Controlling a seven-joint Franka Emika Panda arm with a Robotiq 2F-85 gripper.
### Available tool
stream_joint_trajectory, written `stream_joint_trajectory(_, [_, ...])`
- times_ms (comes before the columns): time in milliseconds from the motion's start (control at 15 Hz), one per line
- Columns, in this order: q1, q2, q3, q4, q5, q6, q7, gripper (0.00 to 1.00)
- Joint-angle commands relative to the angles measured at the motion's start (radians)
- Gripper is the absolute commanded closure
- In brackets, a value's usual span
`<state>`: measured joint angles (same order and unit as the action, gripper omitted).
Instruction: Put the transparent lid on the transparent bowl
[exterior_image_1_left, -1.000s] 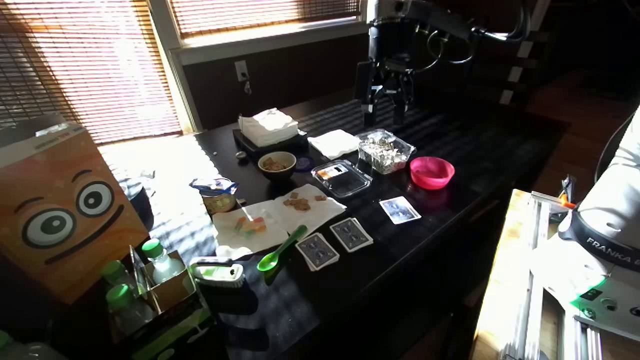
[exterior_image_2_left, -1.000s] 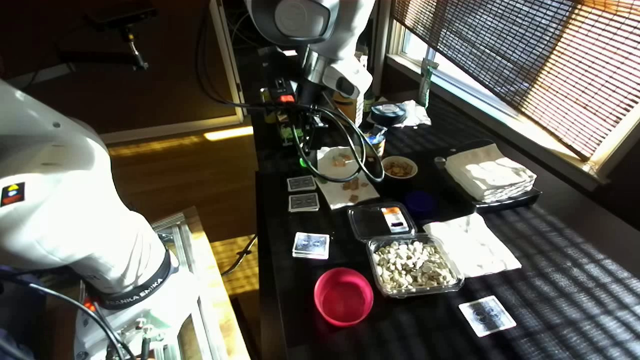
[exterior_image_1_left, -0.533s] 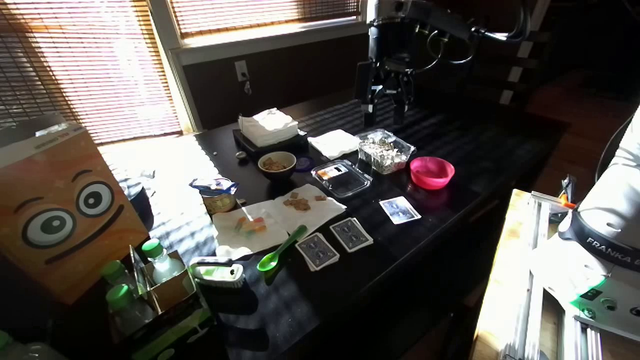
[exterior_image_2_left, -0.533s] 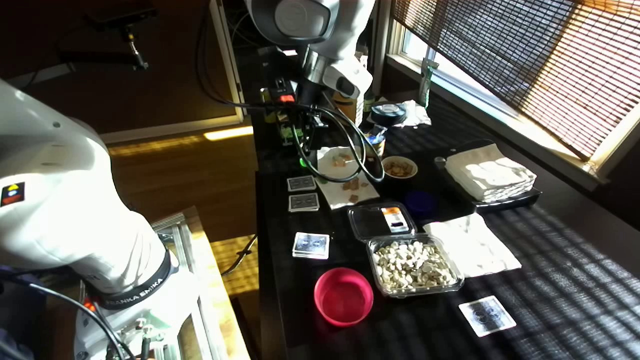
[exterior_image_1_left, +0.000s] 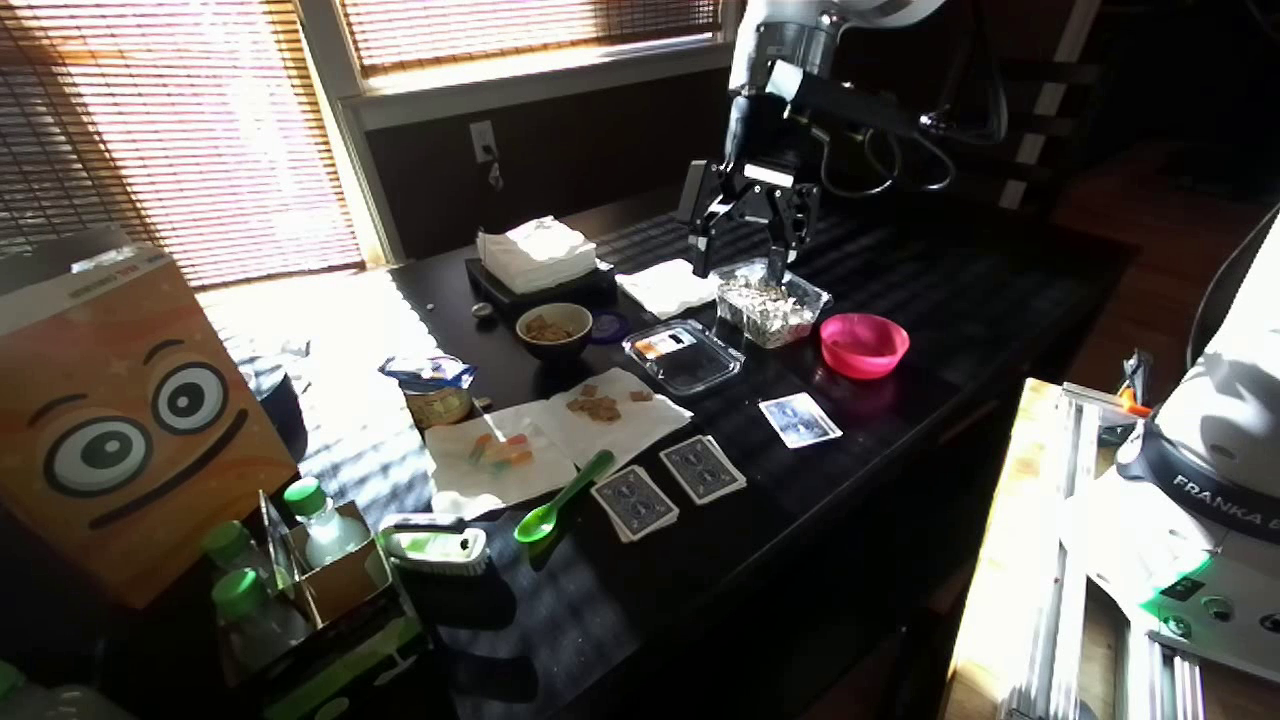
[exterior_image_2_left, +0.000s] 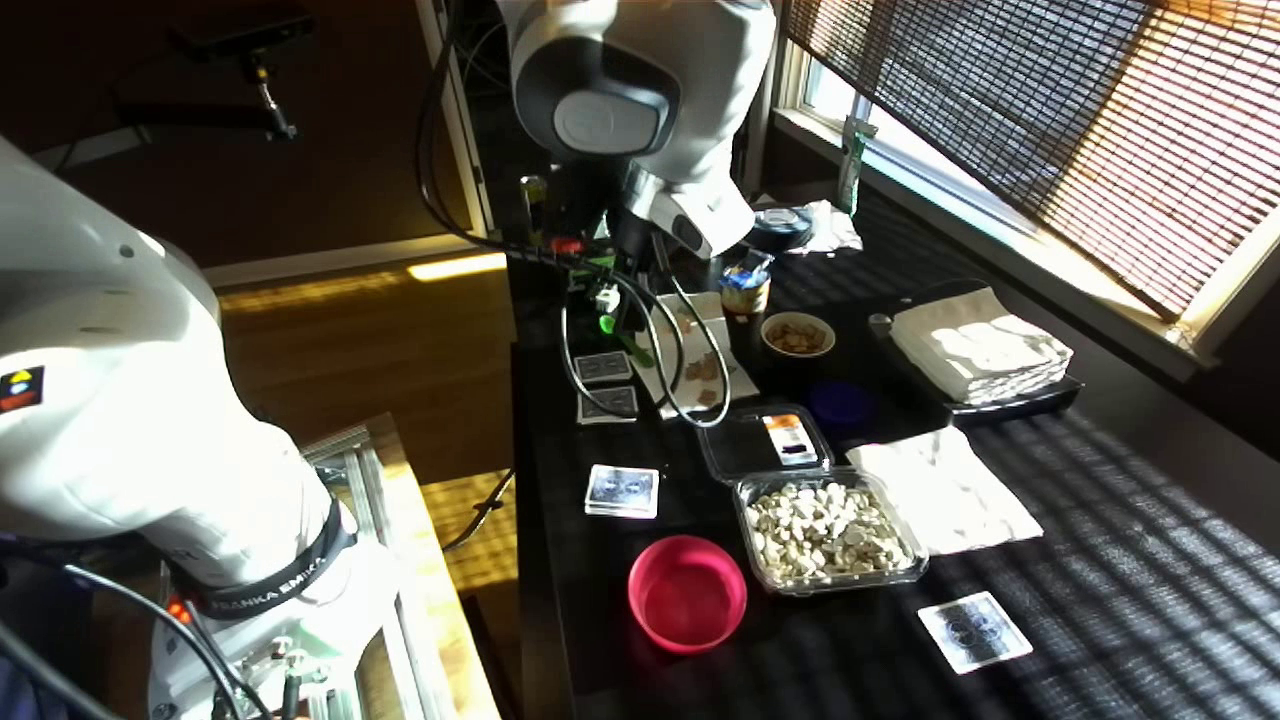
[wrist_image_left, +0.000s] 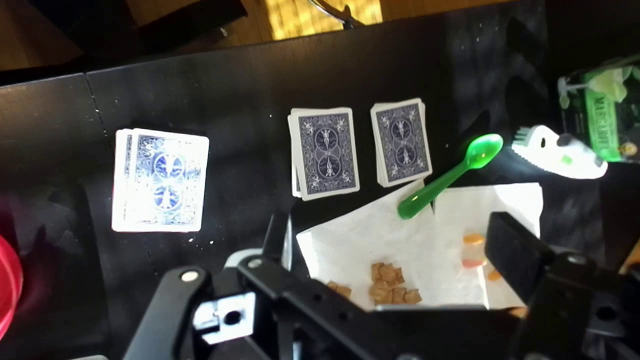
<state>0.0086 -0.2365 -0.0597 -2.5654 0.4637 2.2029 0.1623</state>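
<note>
The transparent lid lies flat on the dark table, an orange-and-white label on it; it also shows in an exterior view. The transparent bowl stands upright beside it, full of pale pieces, and shows in an exterior view. Lid and bowl edges are very close; I cannot tell if they touch. My gripper is open and empty, in the air above the table. In the wrist view the gripper is over the napkin with snacks, where neither lid nor bowl clearly shows.
A pink bowl and white napkin flank the transparent bowl. Card stacks, a green spoon and a snack napkin lie nearby. A dark bowl and napkin stack stand toward the window.
The arm has come lower and the gripper has tilted, shifting down and left in an exterior view. The lid, the bowl and the other things have not moved.
</note>
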Motion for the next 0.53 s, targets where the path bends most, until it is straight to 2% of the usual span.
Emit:
stream_joint_trajectory(0, [-0.003,0.045,0.011,-0.062,0.119,0.214,0.040,0.00])
stream_joint_trajectory(267, [0.015,0.079,0.004,-0.133,0.312,0.522,-0.054,0.00])
stream_joint_trajectory(467, [0.024,0.128,0.004,-0.155,0.379,0.717,-0.075,0.00])
